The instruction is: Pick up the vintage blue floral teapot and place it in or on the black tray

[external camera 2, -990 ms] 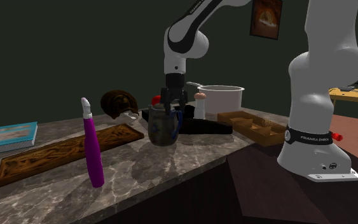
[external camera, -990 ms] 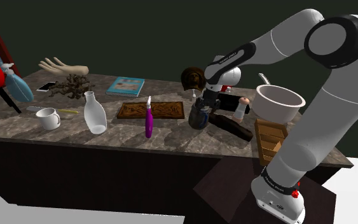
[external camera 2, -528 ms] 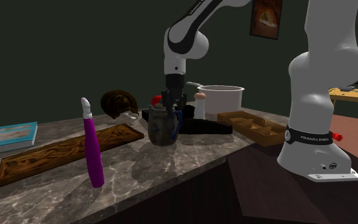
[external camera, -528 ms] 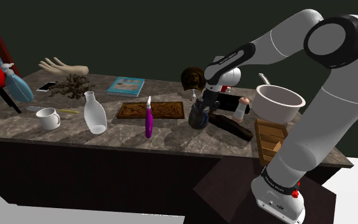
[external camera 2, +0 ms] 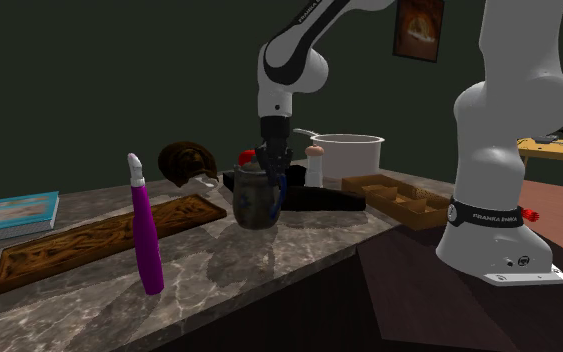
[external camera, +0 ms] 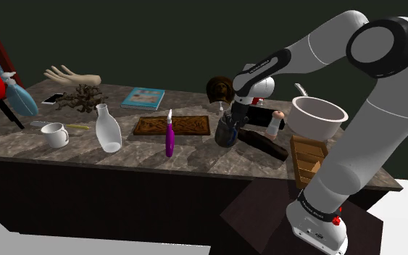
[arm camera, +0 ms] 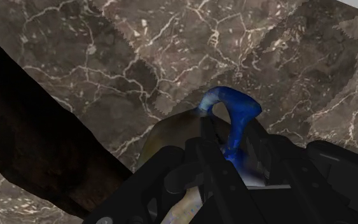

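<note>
We see the claw (external camera: 231, 118) pointing straight down over the teapot (external camera: 225, 135), which sits about midway along the marble worktop (external camera: 195, 156). In the wrist view its black fingers (arm camera: 269, 160) stand narrow and clasp the curved blue handle (arm camera: 233, 118) between them, so the claw holds the teapot by that handle. The teapot's body is a mottled grey-beige and it stands upright. We cannot tell whether its base rests on the worktop or hangs just off it.

Just beside the teapot, on the shoulder view's right, lies a piece of dark wood — long, low and dark — with the black tray behind it. A small white shaker (external camera: 273, 126) stands by the tray's near edge. Farther right a large white pot (external camera: 317, 116) stands, and nearer than it lies a wooden compartment box (external camera: 307, 161).

On the shoulder view's left of the teapot a carved wooden board (external camera: 173, 125) lies flat, and a purple bottle (external camera: 169, 138) stands upright at its near edge. Farther left we find a white vase (external camera: 108, 130) and a white mug (external camera: 55, 135) — well apart from the claw. A blue book (external camera: 143, 98) lies at the far side of the worktop, and a brown domed thing (external camera: 219, 88) sits just beyond the teapot.
</note>
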Robot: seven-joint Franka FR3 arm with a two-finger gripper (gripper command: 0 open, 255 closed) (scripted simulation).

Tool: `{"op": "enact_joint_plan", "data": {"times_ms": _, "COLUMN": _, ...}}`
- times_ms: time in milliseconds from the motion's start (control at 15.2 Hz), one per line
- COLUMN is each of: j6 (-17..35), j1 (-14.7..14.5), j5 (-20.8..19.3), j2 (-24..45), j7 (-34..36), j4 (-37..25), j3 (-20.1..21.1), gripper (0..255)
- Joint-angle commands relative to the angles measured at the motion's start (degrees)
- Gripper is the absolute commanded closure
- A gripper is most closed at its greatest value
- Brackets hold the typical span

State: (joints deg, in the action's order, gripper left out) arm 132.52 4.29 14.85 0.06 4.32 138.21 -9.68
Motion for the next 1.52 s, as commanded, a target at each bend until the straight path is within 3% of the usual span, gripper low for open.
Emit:
{"op": "enact_joint_plan", "data": {"times_ms": 0, "j6": 0.0, "j1": 0.0, "j5": 0.0, "j2": 0.0, "j7": 0.0, "j4": 0.0, "j3": 0.0, "gripper": 255}}
{"op": "enact_joint_plan", "data": {"times_ms": 1452, "j6": -16.7, "j1": 0.6, "j5": -4.6, "j2": -10.1, "j7": 5.5, "j4": -7.4, "j3": 0.1, "gripper": 255}}
